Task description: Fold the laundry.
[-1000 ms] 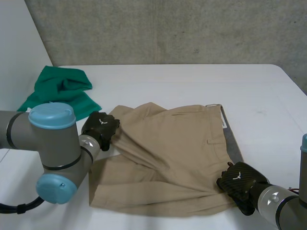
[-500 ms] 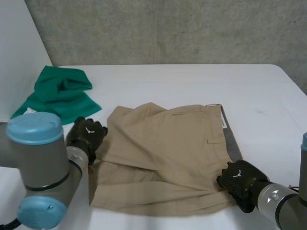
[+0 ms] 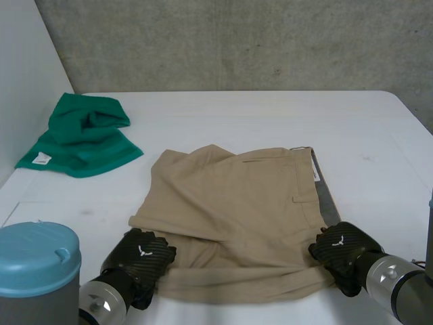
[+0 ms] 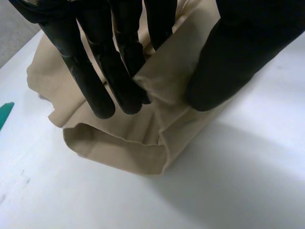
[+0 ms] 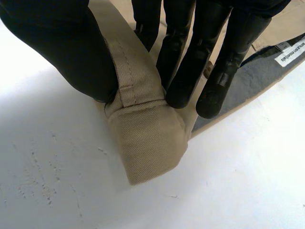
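— Where are the shorts?
— The tan shorts [image 3: 237, 217] lie spread in the middle of the white table [image 3: 270, 112], with the waistband toward the robot's right and its grey inside showing.
— And the hands?
— The left hand [image 3: 141, 254] is at the near left corner, thumb and fingers [image 4: 102, 81] pinching a fold of cloth. The right hand [image 3: 342, 249] is at the near right corner, clamping the stitched edge between thumb and fingers [image 5: 183, 71].
— Anything else around?
— A crumpled green cloth [image 3: 84, 135] lies at the far left, well apart from the shorts.
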`<state>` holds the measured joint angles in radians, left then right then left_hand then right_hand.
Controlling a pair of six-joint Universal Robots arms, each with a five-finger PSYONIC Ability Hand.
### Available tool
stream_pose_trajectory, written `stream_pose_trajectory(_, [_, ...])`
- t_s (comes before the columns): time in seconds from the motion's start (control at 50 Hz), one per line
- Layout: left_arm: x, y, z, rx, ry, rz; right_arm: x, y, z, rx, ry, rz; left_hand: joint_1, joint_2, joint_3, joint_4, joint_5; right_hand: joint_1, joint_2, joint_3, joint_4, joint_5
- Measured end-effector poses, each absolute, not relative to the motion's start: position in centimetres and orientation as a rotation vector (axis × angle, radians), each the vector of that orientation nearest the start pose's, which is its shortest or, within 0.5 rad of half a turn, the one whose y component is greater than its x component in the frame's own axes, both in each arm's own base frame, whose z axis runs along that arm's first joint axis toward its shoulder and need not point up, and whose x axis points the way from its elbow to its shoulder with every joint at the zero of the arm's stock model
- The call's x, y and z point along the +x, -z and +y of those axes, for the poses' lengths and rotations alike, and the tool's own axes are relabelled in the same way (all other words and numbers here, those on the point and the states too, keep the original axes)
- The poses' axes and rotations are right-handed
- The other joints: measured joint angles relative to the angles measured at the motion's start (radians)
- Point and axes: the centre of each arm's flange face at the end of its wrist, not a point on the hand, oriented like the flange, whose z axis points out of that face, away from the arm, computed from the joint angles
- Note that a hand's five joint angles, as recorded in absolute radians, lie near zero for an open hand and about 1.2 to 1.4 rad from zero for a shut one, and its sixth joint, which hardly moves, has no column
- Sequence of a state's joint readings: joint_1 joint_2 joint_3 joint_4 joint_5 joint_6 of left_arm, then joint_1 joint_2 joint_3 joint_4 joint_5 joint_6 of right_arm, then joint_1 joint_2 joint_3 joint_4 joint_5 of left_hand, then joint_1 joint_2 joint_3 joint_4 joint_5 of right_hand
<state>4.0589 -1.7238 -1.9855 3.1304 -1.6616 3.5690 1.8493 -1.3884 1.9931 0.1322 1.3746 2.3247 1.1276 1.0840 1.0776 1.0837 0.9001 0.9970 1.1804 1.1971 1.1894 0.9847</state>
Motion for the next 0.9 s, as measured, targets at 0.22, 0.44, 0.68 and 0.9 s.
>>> stream_pose_trajectory(0.22, [-23.8, -15.6, -9.7, 1.474, 1.420, 2.354, 19.7, -18.1, -15.4, -1.687, 1.269, 2.400, 0.024, 0.110, 0.108, 0.113, 0.076, 0.000, 0.000, 0.000, 0.000, 0.000])
stream_pose_trajectory(0.44, [-22.4, -17.5, -5.7, 1.688, 1.299, 2.266, 18.4, -21.2, -13.5, -1.829, 1.238, 2.327, 0.024, 0.112, 0.111, 0.113, 0.076, 0.000, 0.000, 0.000, 0.001, 0.000])
stream_pose_trajectory(0.68, [-27.0, -19.6, -15.6, 1.364, 1.742, 2.138, 19.7, -20.5, -20.3, -1.572, 1.434, 2.354, 0.024, 0.112, 0.112, 0.113, 0.086, 0.000, 0.000, 0.000, 0.004, 0.000])
stream_pose_trajectory(0.9, [-33.2, -18.5, -27.8, 1.159, 1.979, 2.007, 23.8, -20.3, -29.6, -1.415, 1.923, 2.307, 0.024, 0.114, 0.113, 0.117, 0.086, 0.000, 0.000, 0.000, 0.004, 0.000])
